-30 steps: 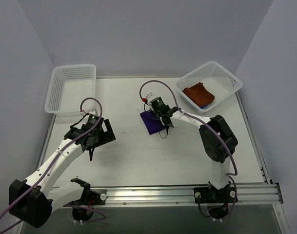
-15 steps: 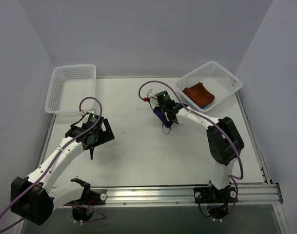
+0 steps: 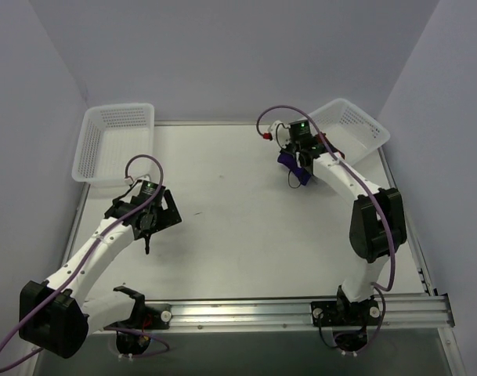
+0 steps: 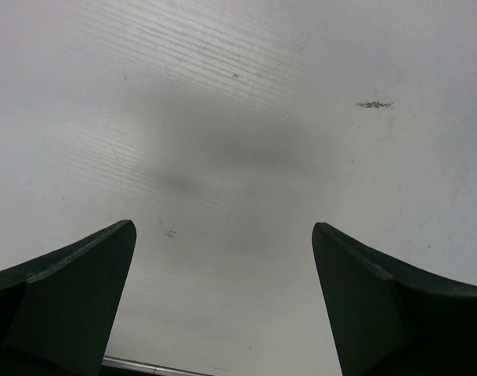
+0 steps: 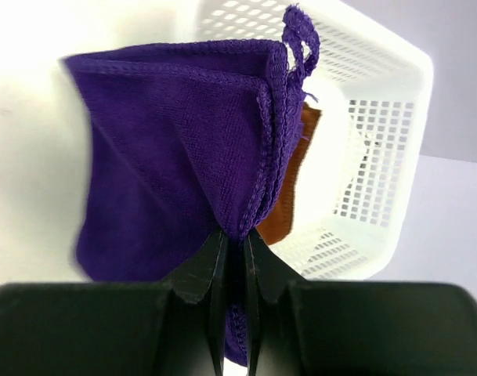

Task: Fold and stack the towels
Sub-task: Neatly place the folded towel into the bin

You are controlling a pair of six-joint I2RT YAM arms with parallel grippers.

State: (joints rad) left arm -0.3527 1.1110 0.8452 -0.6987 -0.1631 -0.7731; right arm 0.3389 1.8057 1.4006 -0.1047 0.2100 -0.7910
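Observation:
My right gripper [image 5: 236,235] is shut on the folded edge of the dark purple towel [image 5: 168,157], which hangs in layers from its fingers. In the top view this gripper [image 3: 299,166] holds the purple towel [image 3: 287,160] above the table, just left of the right white basket [image 3: 355,125]. A rust-brown towel [image 5: 289,188] shows behind the purple one, inside that basket [image 5: 379,94]. My left gripper [image 4: 222,227] is open over bare table with nothing between its fingers; the top view places it [image 3: 147,235] at the left side.
A second white mesh basket [image 3: 117,141] stands at the back left. The table's metal rail [image 3: 301,309] runs along the near edge, by the arm bases. Grey walls close in the left, right and back sides.
My right arm has lifted the purple towel off the table centre and carried it back and right, up to the right basket. The left arm has barely moved.

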